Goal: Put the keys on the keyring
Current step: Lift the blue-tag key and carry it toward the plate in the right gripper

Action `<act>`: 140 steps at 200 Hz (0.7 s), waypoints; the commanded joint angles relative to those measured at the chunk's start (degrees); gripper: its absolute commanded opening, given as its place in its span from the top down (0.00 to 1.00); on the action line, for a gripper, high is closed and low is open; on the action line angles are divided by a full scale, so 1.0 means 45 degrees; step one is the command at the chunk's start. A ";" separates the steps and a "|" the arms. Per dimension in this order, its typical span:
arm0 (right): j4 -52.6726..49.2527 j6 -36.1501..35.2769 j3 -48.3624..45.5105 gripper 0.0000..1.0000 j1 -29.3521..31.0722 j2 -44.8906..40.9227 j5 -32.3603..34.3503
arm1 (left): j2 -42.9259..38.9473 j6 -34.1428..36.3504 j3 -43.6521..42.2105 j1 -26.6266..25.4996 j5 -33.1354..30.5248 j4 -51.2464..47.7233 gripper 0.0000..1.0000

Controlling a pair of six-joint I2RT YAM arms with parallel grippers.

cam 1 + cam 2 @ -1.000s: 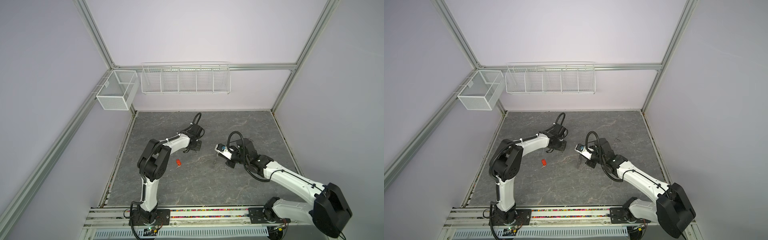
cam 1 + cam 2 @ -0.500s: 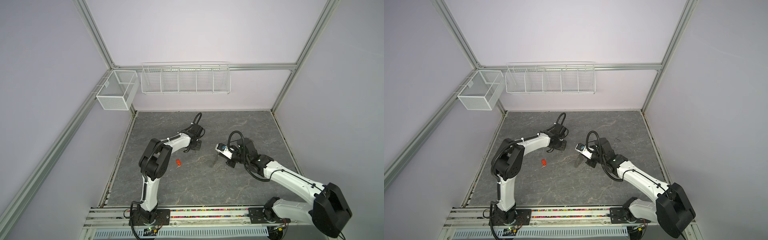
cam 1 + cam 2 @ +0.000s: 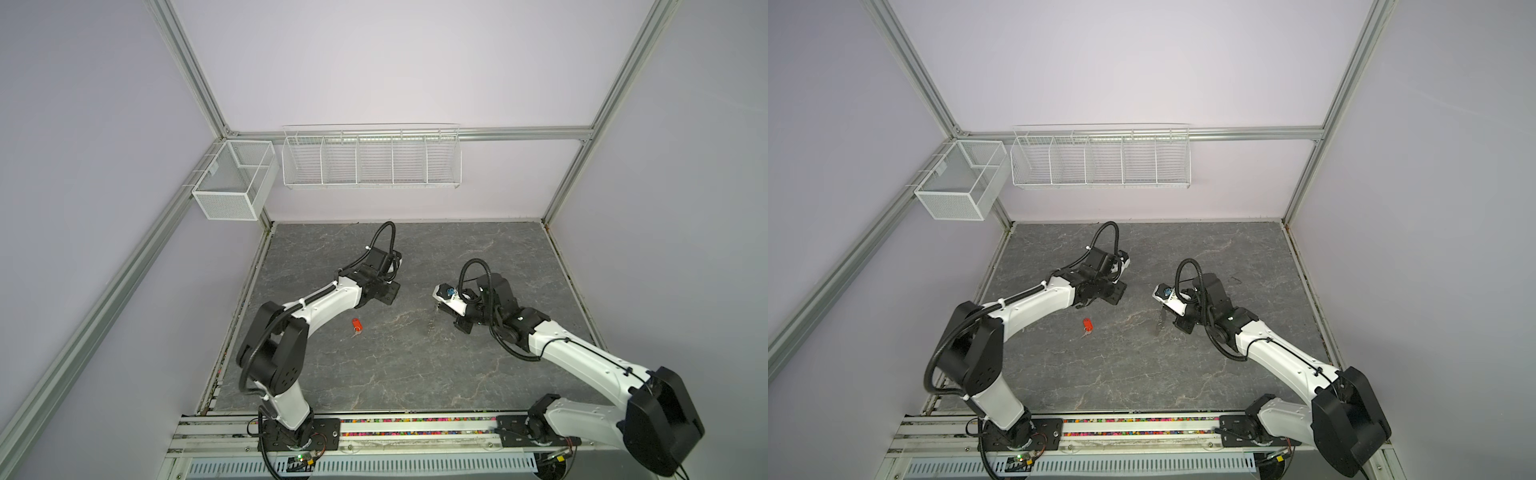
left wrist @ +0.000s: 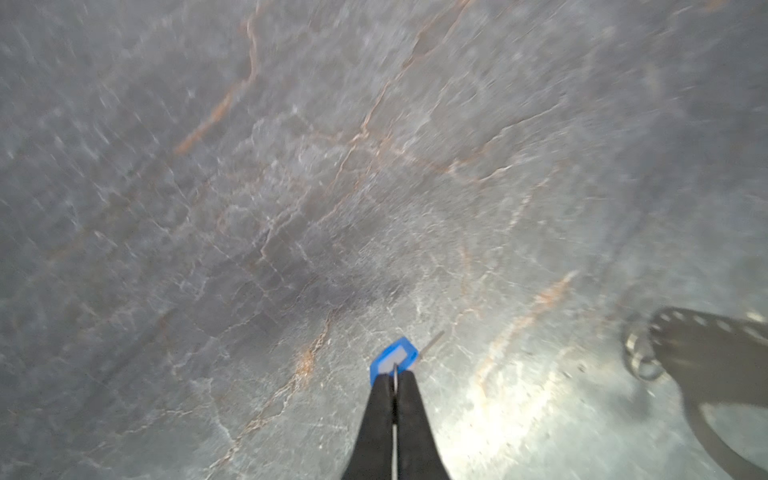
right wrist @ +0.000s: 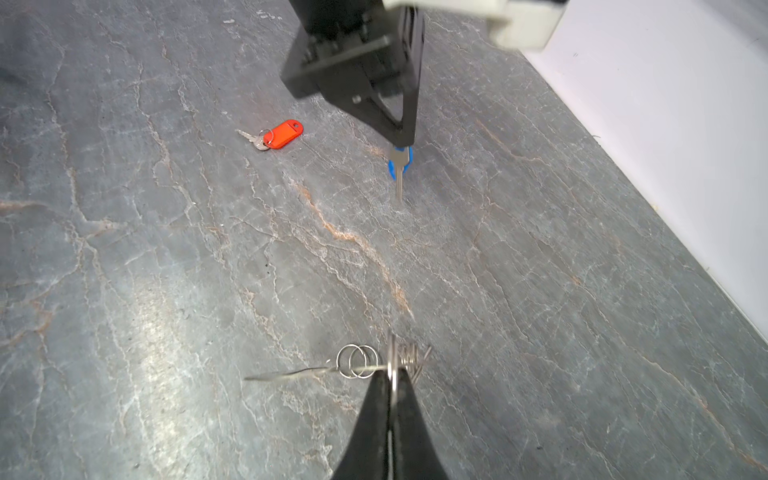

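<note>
The grey marbled tabletop (image 3: 374, 374) fills the floor of the cell, with both arms reaching in toward its middle in both top views. On the back wall hangs a long white wire rack (image 3: 371, 156), and a white mesh basket (image 3: 232, 183) is fixed on the frame beside it.

The left end effector (image 5: 402, 139) points down at the tabletop, its fingers pressed together on the blue-tagged key (image 5: 399, 166). The key's head is pinched between the fingertips, the silver blade hangs straight down below them, and the blue tag sits just behind the blade. Whether the blade tip touches the tabletop cannot be told. From the left wrist view the closed left end effector (image 4: 395, 376) shows the blue tag just past its tips.

The right end effector (image 5: 392, 376) is fully closed on the keyring (image 4: 715, 361), a flat dark holder that hangs down from the fingertips in a top view (image 3: 1158, 324). Its small silver rings (image 5: 409, 354) bunch just beyond the fingertips. The keyring is near the left end effector but apart from it, with bare tabletop between.

The orange-red-tagged key (image 3: 356, 324) lies flat on the tabletop, apart from the left end effector and on the side toward the arm bases, held by neither end effector.
</note>
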 commanded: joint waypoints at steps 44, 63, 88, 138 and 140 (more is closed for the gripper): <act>-0.0131 0.0138 0.0401 0.93 -0.0066 -0.0505 -0.0647 | -0.2826 0.3770 -0.2303 -0.0020 0.5328 0.2403 1.00; -0.0094 0.0222 0.0386 0.93 -0.0059 -0.0710 -0.0538 | -0.3550 0.4743 -0.3017 -0.0011 0.7074 0.2986 1.00; 0.0091 0.0167 0.0187 0.93 -0.0056 -0.0950 -0.0448 | -0.4337 0.5421 -0.4187 -0.0016 0.8816 0.4523 1.00; 0.0512 -0.0325 -0.0152 0.93 0.0468 -0.1242 0.0272 | -0.4778 0.5218 -0.4863 -0.0003 1.0979 0.5791 1.00; 0.0528 -0.0364 -0.0154 0.93 0.0505 -0.1236 0.0326 | -0.4783 0.5128 -0.4882 -0.0016 1.1026 0.5874 1.00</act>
